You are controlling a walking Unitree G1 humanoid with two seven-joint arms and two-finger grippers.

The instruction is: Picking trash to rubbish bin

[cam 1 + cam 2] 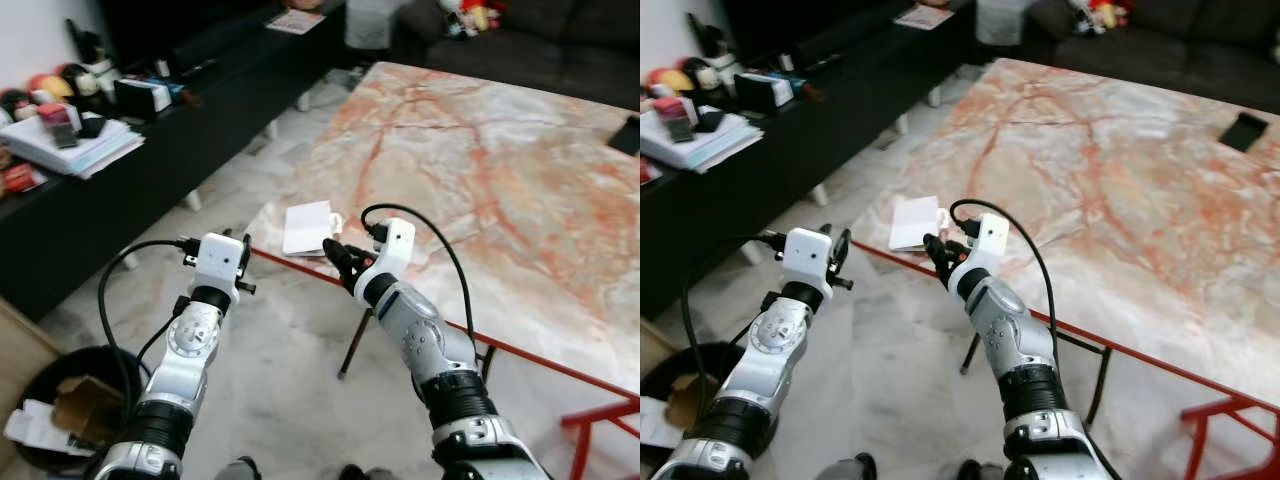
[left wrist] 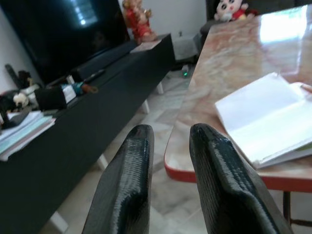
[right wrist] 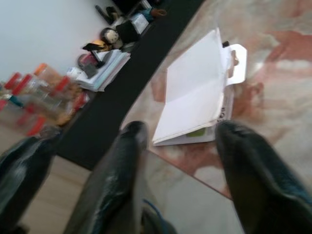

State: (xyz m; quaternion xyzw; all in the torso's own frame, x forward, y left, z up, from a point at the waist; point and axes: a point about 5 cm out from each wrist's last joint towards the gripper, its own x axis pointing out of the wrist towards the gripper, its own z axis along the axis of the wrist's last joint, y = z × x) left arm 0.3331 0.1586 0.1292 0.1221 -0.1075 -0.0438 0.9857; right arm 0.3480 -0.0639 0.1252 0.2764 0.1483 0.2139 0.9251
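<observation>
Approach phase is in hand: the right gripper (image 1: 335,253) points at the white packet (image 1: 308,227) lying flat on the near corner of the marble table (image 1: 480,170), just inside the red edge. In the right wrist view its fingers (image 3: 122,161) stand wide apart with the packet (image 3: 195,97) framed between and beyond them, nothing held. Contact has not yet been made; the tips sit just short of the packet's near edge.

Next move, by judgement: advance the right gripper over the table edge, straddle the packet's raised flap or its edge, and close. The packet is thin and lies flat, so a grip from the side may slide it across the polished marble rather than lift it; the hang tab at its far side offers a second purchase.

The left gripper (image 1: 240,255) hovers off the table corner, beside the table edge; its fingers (image 2: 129,185) are nearly together with a narrow gap, empty.

The bin (image 1: 70,400) stands on the floor at the robot's left, below the left arm, already holding cardboard and paper. A turn to the left will be needed after pickup.

Surroundings: a long black bench (image 1: 150,150) carries stacked papers (image 1: 75,145) and small items; a dark phone (image 1: 1243,131) lies on the far side of the table. Nothing blocks the reach to the packet.
</observation>
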